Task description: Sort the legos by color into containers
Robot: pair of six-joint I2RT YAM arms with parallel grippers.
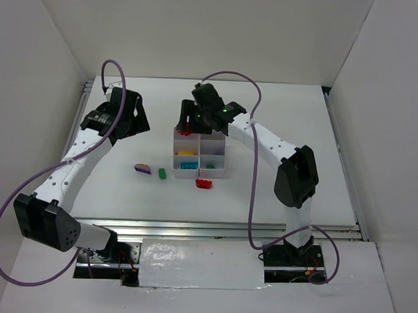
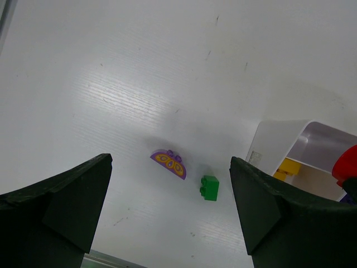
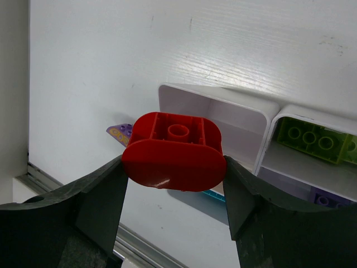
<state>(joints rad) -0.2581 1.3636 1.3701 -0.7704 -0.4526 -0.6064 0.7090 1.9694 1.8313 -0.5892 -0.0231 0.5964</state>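
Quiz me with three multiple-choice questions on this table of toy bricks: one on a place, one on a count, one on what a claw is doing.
1. Where is the small green plastic brick?
A) stacked on a yellow brick
B) on the robot's arm
C) on the table beside the purple half-round brick

2. How many bricks lie loose on the table?
A) three
B) one
C) six

3. What is the right gripper doing?
A) hanging open and empty
B) clamping a red rounded plastic brick
C) gripping a yellow brick

Answers: 1 C, it sits on bare tabletop next to the purple one. 2 A, purple, green and a loose red brick. 3 B, both fingers press the brick's sides.
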